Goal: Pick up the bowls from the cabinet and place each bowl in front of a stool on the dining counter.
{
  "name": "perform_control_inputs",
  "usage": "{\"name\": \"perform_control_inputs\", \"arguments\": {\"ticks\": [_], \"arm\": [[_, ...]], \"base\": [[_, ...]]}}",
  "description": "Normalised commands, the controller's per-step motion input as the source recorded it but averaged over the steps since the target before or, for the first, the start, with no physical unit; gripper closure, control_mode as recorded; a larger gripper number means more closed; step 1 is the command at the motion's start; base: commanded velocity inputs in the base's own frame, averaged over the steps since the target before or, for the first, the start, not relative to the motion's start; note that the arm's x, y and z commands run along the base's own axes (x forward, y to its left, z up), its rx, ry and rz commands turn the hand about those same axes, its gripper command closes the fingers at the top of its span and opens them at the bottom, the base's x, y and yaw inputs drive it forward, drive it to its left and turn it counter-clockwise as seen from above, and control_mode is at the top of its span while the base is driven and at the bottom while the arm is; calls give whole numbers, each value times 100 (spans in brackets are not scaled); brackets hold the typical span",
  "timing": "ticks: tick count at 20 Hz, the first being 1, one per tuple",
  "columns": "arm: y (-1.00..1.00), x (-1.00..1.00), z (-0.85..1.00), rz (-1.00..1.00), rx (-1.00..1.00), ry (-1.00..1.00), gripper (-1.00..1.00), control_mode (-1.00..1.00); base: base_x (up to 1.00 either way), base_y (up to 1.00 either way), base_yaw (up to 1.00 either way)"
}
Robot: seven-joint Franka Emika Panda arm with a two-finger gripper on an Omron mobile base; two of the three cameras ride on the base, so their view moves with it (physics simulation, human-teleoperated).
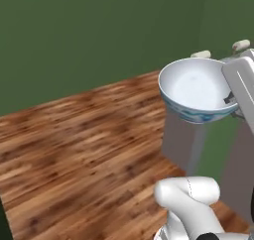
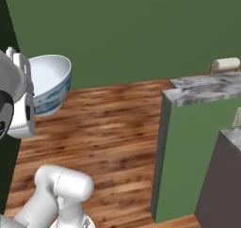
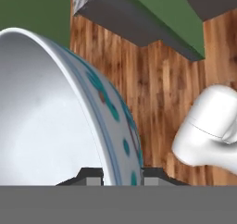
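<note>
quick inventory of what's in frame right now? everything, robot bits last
bowl: one, white inside, blue-green pattern outside, held up in the air and tilted, its wall pinched by the gripper
half wall: one, green face, grey marbled cap, right of the right base view
floor: brown wood planks, below everything
back wall: dark green, behind
cream cushioned pieces: at least two, beyond the half wall, partly hidden
gripper: one, dark fingertips, shut on the bowl
arm: one, white, rising from the base

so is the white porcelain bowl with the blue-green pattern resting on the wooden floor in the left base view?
No, the white patterned bowl hangs in the air, pinched at its rim by the gripper, well above the wooden floor.
</note>
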Motion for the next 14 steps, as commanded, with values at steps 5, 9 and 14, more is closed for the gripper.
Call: {"name": "perform_control_inputs", "arguments": {"ticks": [5, 9, 14], "arm": [[0, 0, 0, 0, 0, 0, 100, 100], [0, 0, 0, 0, 0, 0, 100, 100], [0, 0, 0, 0, 0, 0, 100, 100]], "base": [[100, 100, -40], [100, 100, -41], [100, 100, -41]]}}
